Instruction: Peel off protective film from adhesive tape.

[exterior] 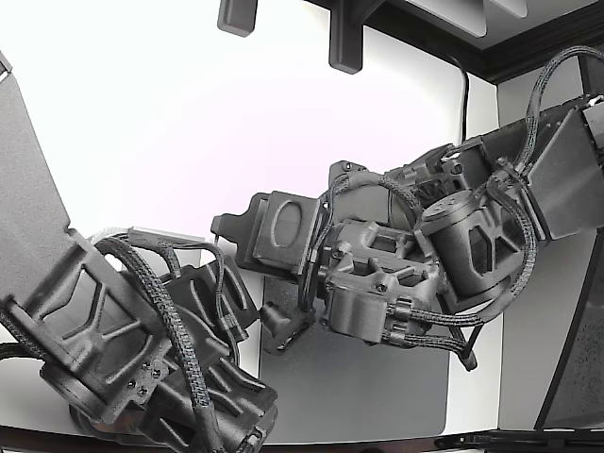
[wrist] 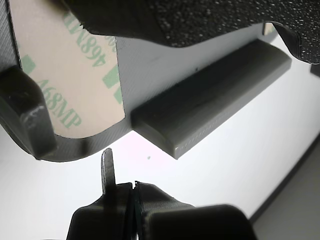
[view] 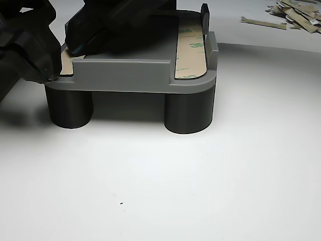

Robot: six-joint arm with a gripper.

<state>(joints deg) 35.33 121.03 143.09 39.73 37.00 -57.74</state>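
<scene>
Grey arms crowd the exterior view over a white surface (exterior: 142,123), wrist view shows tan film (wrist: 70,75) printed 468MP on a grey part (wrist: 210,100), gripper (wrist: 134,192) jaws clenched, apparently empty, other view shows the strip (view: 190,50) flat atop the part.

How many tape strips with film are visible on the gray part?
2. One strip lies along the part's right side in the other view. A second shows at its left corner, mostly covered by the arm. More may be hidden.
</scene>
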